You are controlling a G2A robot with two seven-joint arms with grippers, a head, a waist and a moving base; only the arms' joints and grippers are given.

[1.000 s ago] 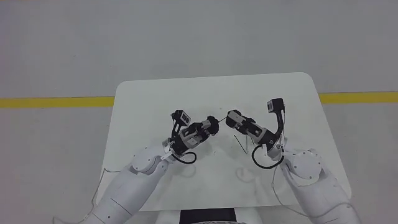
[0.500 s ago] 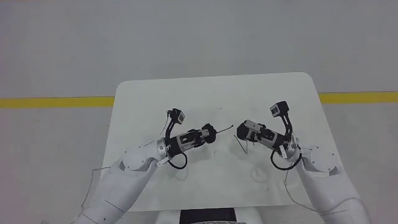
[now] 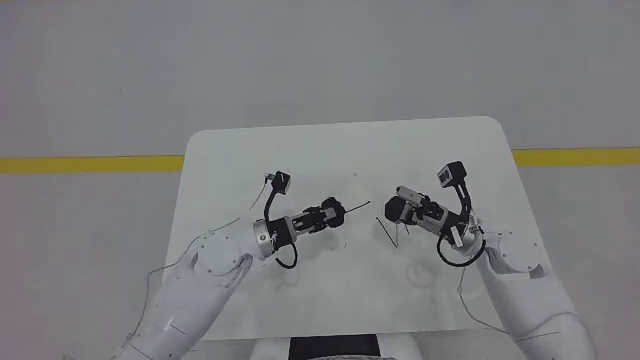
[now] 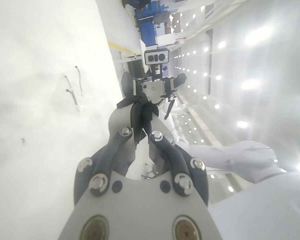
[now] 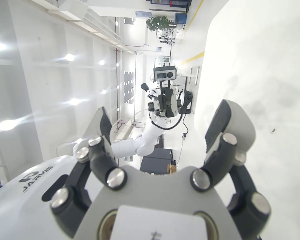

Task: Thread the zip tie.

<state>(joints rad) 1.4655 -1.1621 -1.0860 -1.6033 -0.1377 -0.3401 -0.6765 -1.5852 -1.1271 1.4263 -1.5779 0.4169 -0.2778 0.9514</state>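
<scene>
The left claw [image 3: 333, 214] [image 4: 140, 119] is clamped on the black zip tie [image 3: 355, 206], whose free end points toward the right claw [image 3: 400, 203] [image 5: 162, 118], its fingers standing apart. A few loose ties [image 3: 386, 230] [image 4: 73, 93] lie on the counter [image 3: 300, 160] just beside the right claw, well inside every edge.

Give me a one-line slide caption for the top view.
Left gripper holds a black zip tie over the white table, pointing toward the open right gripper.

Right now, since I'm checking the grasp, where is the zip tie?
In the top view the zip tie is clamped in the left gripper above the table, its tail pointing toward the open right gripper.
</scene>
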